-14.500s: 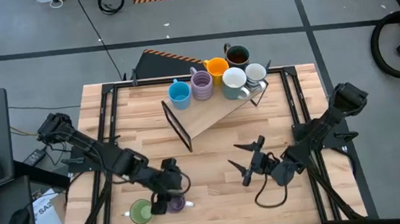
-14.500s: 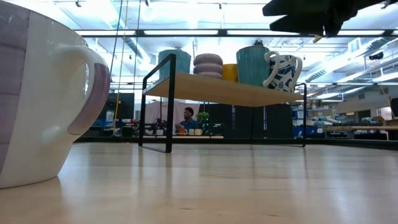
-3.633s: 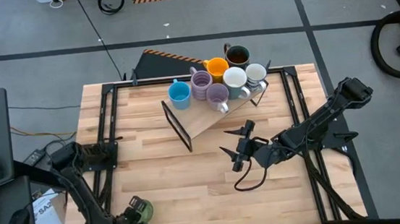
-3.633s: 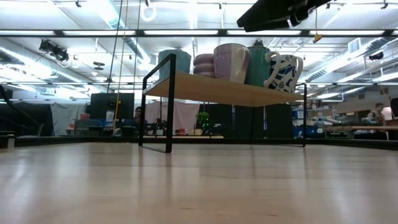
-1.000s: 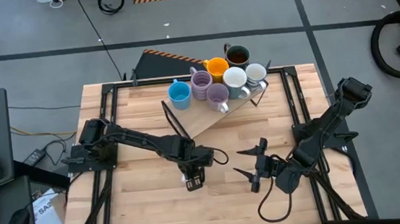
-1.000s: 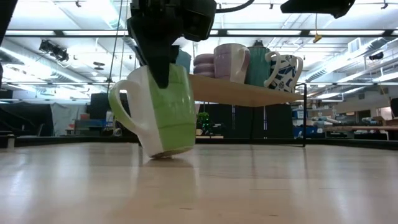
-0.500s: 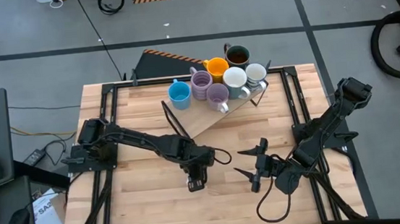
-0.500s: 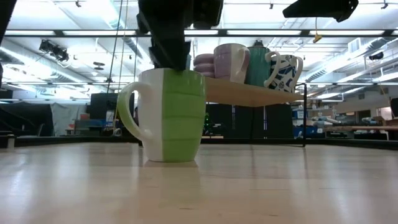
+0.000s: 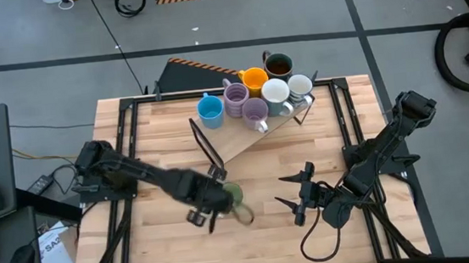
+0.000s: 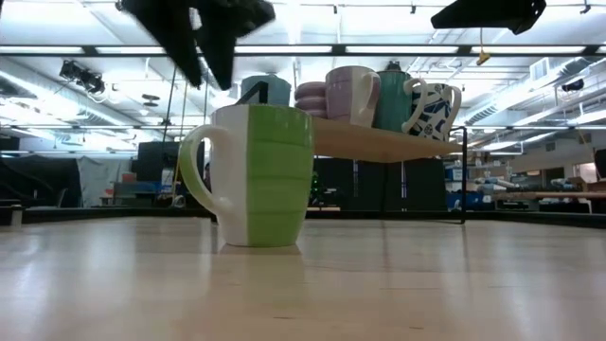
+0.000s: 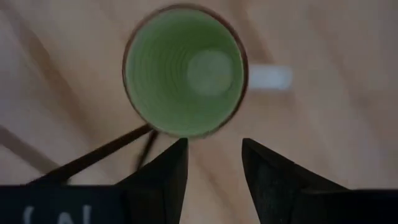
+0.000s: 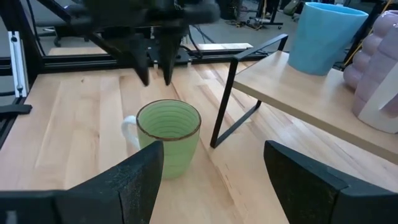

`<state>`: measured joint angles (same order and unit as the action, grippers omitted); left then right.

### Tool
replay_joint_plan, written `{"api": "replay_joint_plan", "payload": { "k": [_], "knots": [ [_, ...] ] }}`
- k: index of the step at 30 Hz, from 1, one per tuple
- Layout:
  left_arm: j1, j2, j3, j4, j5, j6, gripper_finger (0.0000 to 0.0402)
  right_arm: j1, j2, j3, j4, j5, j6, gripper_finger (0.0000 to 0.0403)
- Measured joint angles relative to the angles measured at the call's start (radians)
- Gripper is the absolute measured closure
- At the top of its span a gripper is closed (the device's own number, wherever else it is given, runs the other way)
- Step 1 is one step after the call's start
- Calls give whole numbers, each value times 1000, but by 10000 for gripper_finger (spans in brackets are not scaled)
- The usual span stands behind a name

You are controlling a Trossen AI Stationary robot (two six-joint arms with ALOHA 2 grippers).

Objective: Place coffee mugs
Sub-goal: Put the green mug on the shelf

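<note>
Stiff, likely slippery and chippable, the upright green mug [image 9: 233, 196] at lower centre suits a rim pinch; the left gripper [image 9: 201, 219] hangs narrowly parted and empty beside it, the right gripper [image 9: 294, 197] wide open.

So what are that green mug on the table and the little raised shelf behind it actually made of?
The green mug looks like glazed ceramic: thick ribbed walls, a smooth sheen, a darker rim and a white handle side. The shelf appears to be a light wooden board, with visible grain, on thin black legs that look like metal. The table seems to be pale jointed wood planks.
</note>
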<state>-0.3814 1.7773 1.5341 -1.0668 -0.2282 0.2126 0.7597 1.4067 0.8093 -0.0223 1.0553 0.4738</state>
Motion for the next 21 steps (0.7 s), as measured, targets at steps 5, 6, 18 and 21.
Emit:
{"api": "replay_joint_plan", "payload": {
  "k": [5, 6, 18, 21],
  "knots": [
    [-92, 9, -50, 56, -114, 166, 246, -1, 0, 0, 0, 0, 6, 119],
    [-104, 9, -63, 79, -123, 193, 246, -1, 0, 0, 2, 0, 6, 119],
    [-101, 10, -134, 177, -218, 326, 246, -1, 0, 0, 5, 1, 5, 119],
    [-92, 10, -134, 201, -158, 381, 247, -1, 0, 0, 5, 2, 3, 119]
  ]
}}
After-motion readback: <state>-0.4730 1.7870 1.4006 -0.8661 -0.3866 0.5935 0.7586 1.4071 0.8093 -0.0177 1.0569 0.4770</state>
